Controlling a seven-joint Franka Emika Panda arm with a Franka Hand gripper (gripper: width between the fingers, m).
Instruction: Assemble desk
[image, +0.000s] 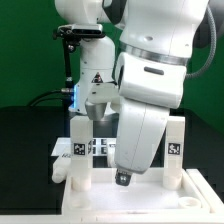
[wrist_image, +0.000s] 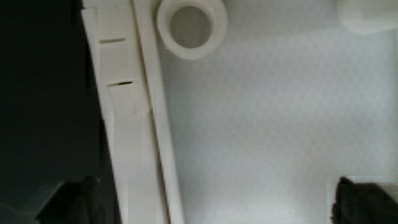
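The desk's white tabletop panel (image: 100, 208) lies flat at the front of the exterior view. Two white square-bar legs with tag stickers stand upright on it, one on the exterior view's left (image: 80, 140) and one on the right (image: 175, 140). My gripper (image: 123, 180) hangs just above the panel between them, open and holding nothing. In the wrist view the gripper (wrist_image: 222, 202) is spread wide. Its dark fingertips (wrist_image: 79, 202) sit at both edges, over the panel's flat face (wrist_image: 267, 120) and the black table beyond its raised rim (wrist_image: 139, 110). An empty round corner socket (wrist_image: 191, 25) shows by the rim.
The marker board (image: 100, 148) lies flat behind the panel, partly hidden by my arm. The robot base (image: 95, 75) and a black stand (image: 68, 60) rise at the back. Black table (image: 25, 140) surrounds the parts. A small rounded white piece (image: 62, 172) sits by the left leg.
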